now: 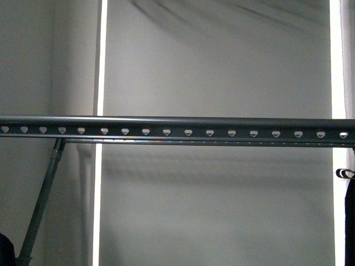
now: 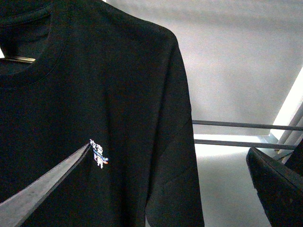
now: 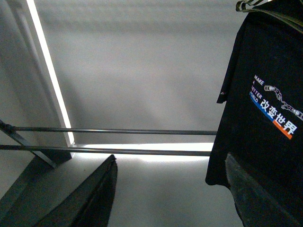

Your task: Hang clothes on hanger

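Observation:
The hanger (image 1: 177,126), a long dark grey rail with a row of small pale holes, runs level across the front view, and nothing hangs on the stretch that shows. In the left wrist view the clothes (image 2: 94,94), a black shirt with small white lettering, hang on a shiny coat hanger (image 2: 19,59) seen at the neck. My left gripper (image 2: 170,149) is open. Its grey finger (image 2: 42,189) lies in front of the shirt's chest, and the sleeve side falls between the fingers. My right gripper (image 3: 170,158) is open and empty, beside a black shirt (image 3: 265,71) with a printed graphic.
A slanted grey leg (image 1: 41,199) props the rail at the left. A narrow black item topped by a small metal ring (image 1: 345,173) hangs at the right edge. Two thin grey bars (image 3: 118,141) cross behind the right gripper, and similar bars (image 2: 236,134) show in the left wrist view.

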